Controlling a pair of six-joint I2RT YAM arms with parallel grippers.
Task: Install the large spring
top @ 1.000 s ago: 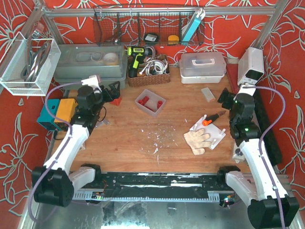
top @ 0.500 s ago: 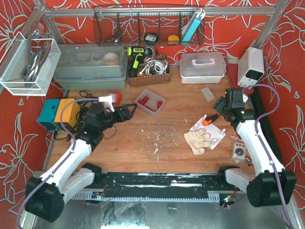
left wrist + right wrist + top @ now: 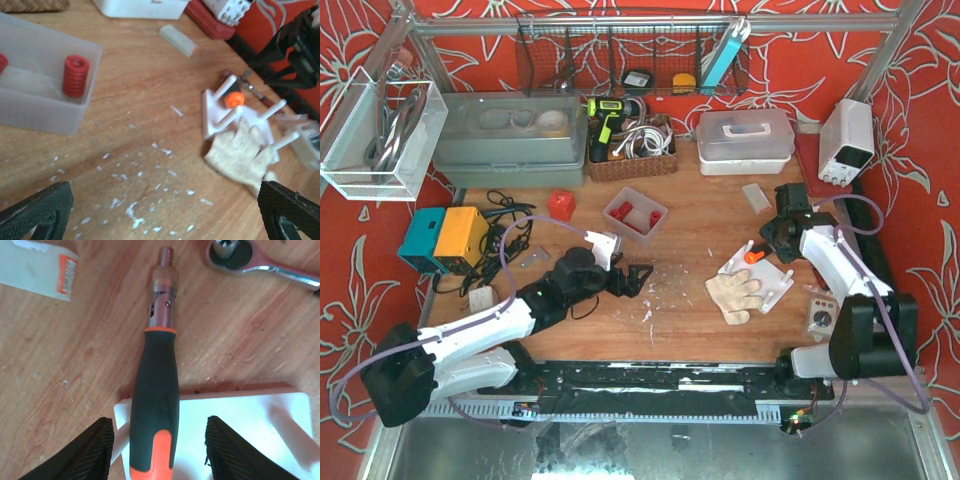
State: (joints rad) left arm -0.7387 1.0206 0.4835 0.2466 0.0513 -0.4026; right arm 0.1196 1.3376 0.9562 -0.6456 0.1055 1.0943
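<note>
Inside the bin (image 3: 35, 115), the left wrist resolves a red spring (image 3: 75, 76). Left gripper (image 3: 162, 210) gapes wide, empty; right gripper (image 3: 160, 450) loosely straddles a screwdriver (image 3: 155, 380).

We see bright, even light with soft shadows; the red spring (image 3: 75, 76) looks blurred, the screwdriver (image 3: 154, 385) sharp.

A glove (image 3: 733, 296) is laid flat on the table (image 3: 690, 215), with a screwdriver (image 3: 154, 405) near it. A ratchet (image 3: 260, 262) is seen by the screwdriver's tip. A drill (image 3: 607, 120) and a basket (image 3: 633, 165) are kept at the back, left of a lidded white box (image 3: 745, 140).
</note>
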